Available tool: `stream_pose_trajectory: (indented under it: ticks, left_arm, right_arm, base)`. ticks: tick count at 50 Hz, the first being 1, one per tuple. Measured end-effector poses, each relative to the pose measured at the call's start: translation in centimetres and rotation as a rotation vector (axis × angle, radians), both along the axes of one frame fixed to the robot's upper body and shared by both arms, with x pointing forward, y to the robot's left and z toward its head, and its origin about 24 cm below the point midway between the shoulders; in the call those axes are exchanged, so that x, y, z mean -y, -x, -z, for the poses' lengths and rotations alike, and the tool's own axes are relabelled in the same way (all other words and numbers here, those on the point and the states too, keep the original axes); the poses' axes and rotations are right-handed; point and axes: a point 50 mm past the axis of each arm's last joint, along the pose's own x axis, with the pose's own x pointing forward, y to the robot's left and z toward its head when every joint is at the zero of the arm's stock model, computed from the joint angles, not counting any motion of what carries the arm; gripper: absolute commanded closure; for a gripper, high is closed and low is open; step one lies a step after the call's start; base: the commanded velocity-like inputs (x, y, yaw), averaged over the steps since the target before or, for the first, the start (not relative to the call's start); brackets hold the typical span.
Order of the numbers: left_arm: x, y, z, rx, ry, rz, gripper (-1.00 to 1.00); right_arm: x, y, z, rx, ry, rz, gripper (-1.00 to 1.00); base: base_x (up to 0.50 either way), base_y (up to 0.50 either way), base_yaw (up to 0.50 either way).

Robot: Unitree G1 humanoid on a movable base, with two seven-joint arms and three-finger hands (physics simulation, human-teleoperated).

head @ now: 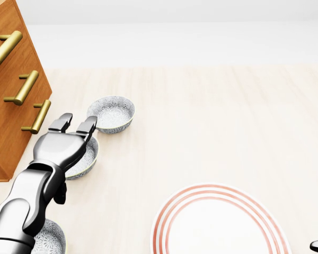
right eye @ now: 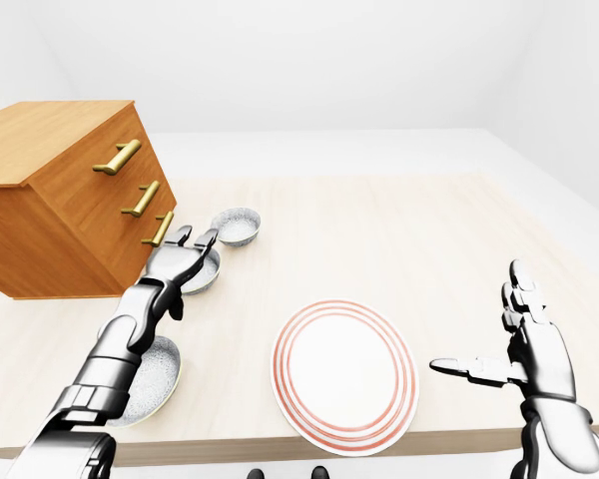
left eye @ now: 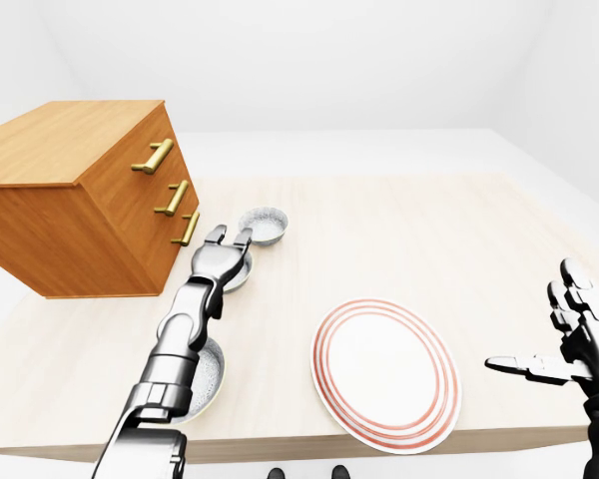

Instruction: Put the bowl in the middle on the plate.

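Early stage, nothing delivered yet. Three patterned bowls sit in a line down the left side of the counter (head: pixel 212 121), next to the drawer chest (left eye: pixel 70 200): far bowl (head: pixel 112 114) toward the top of the head view, near bowl (head: pixel 47 238) at the bottom-left corner, and the middle bowl (head: pixel 85 159) between them. The middle bowl rests on the counter, well apart from the plate (head: pixel 220 222), which lies bare at the bottom centre of the head view. The left hand (head: pixel 61 148) hangs right over the middle bowl and covers most of it; only the bowl's right part shows. Its fingers are stretched out and apart, tips toward the far bowl, not wrapped round anything. I can't tell from these views whether the hand touches the rim or is just above it. The right hand (right eye: pixel 534 354) is off at the right of the eye views, fingers spread, holding nothing, and near nothing on the counter. My read: the reach is about done and the grasp is not made. What's left is closing on the middle bowl's rim, lifting, carrying it right to the plate, setting it down centred, and letting go. The neighbouring bowls are close, so there's some risk of nudging them.
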Motion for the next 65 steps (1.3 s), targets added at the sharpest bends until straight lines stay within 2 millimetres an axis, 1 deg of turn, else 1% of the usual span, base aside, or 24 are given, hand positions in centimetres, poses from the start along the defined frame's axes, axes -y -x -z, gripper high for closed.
stream_pose_trajectory:
  ticks: [27,48,65]
  left_arm:
    - [0.1,-1.0,0.8,0.018,-0.038,0.005,-1.0]
    - [0.4,-1.0,3.5,-0.035,-0.068,0.02,-1.0]
    - [0.9,-0.9,4.0,-0.038,-0.103,0.044,-1.0]
  right_arm:
    - [-0.2,0.1,-0.3,0.008,0.015,-0.003,-1.0]
    - [-0.2,0.1,-0.4,0.009,0.015,-0.003,-1.0]
    - [-0.2,0.1,-0.3,0.006,0.016,-0.007,-1.0]
  base:
    - [0.0,0.0,0.0]
    - [0.0,0.0,0.0]
    - [0.0,0.0,0.0]
